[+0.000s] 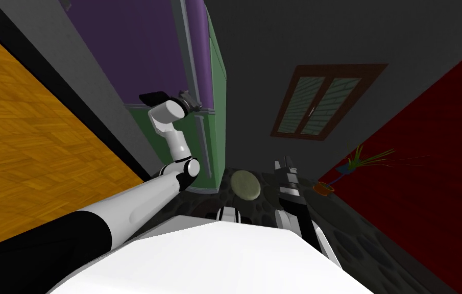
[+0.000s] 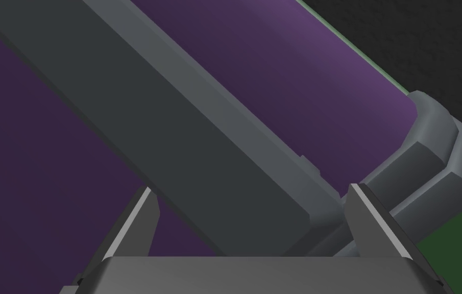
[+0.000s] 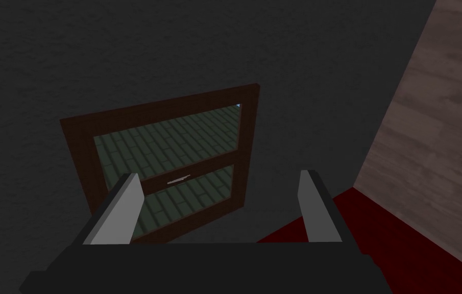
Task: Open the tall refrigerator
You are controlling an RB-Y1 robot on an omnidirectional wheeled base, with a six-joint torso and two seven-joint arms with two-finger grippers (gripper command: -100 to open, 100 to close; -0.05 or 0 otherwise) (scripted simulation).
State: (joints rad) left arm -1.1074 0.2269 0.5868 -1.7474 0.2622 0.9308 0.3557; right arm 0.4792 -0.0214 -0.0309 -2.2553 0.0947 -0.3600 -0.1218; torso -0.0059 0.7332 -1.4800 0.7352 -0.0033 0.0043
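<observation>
"Where's the fridge [image 1: 148, 51]?"
"Upper middle, head view. Left gripper [image 2: 250, 189] straddles its grey handle [image 2: 173, 112], fingers spread, unclamped. Right gripper [image 3: 219, 174] idle, released."
"Handling?"
"Probably a heavy, stiff door. Grip the handle."

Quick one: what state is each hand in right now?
Left hand: open, fingers either side of the refrigerator's grey handle.
Right hand: open, holding nothing.

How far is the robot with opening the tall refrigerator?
Done: the left hand is at the grey handle, open fingers on either side. In hand: the grasp, not yet closed. Left: pulling the purple door, which looks shut. The right hand hangs open, idle.
</observation>
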